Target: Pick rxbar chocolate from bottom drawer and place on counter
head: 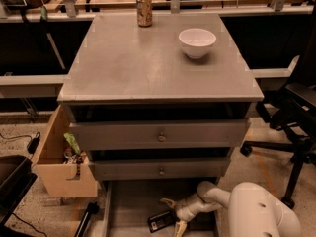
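The rxbar chocolate point(161, 221), a small black bar with a pale label patch, lies flat on the floor of the open bottom drawer point(129, 209), near its front. My gripper point(174, 214) reaches down into that drawer from the right. Its fingers are spread, one above the bar's right end and one below it, with the bar's end between them. The grey counter point(138, 68) tops the cabinet, far above the gripper.
A white bowl point(197, 42) and a drink can point(144, 9) stand on the counter's far side. Two knobbed drawers point(160, 137) sit shut above the open one. A light wooden side box point(61, 162) hangs at the left. An office chair point(296, 117) stands at the right.
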`<state>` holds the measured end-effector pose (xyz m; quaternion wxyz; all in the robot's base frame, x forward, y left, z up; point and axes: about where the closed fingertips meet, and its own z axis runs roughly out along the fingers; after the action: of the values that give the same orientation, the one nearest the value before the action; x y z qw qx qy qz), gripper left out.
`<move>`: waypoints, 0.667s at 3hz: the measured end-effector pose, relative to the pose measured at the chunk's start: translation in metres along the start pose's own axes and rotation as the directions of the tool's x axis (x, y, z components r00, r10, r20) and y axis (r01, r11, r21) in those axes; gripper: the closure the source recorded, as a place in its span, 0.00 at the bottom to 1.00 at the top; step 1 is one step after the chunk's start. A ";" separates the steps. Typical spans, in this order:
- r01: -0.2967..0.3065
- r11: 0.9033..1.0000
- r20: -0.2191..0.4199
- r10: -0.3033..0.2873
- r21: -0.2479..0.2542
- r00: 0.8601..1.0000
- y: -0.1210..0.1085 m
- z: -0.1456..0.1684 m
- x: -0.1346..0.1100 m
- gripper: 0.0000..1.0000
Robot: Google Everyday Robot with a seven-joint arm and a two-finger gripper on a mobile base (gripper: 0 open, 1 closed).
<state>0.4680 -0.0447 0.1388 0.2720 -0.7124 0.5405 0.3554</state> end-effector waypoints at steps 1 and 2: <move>-0.025 1.000 -0.027 0.025 -0.016 0.999 -0.007 0.024 0.008 0.00; -0.026 1.000 -0.030 0.026 -0.017 0.999 -0.013 0.031 0.009 0.00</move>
<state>0.4752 -0.0230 0.1132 0.2532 -0.7129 0.5506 0.3529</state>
